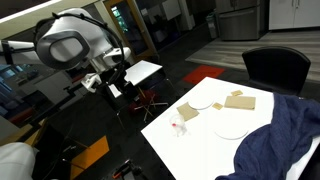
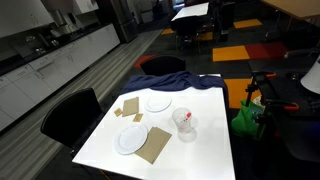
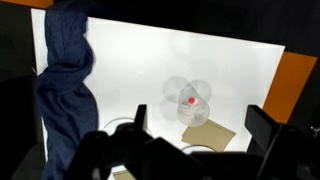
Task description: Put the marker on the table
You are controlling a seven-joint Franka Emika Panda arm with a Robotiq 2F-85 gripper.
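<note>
Wrist view alone: 2 fingers (image 3: 262, 130) wide apart

In my wrist view the table (image 3: 230, 70) glares white and washes out, while my claw (image 3: 200, 125) is a dark, blurred silhouette. The cup (image 3: 192, 108) throws several faint overlapping shadows. In both exterior views the room is dim, the pictures soft and grainy, the table brightest.
</note>
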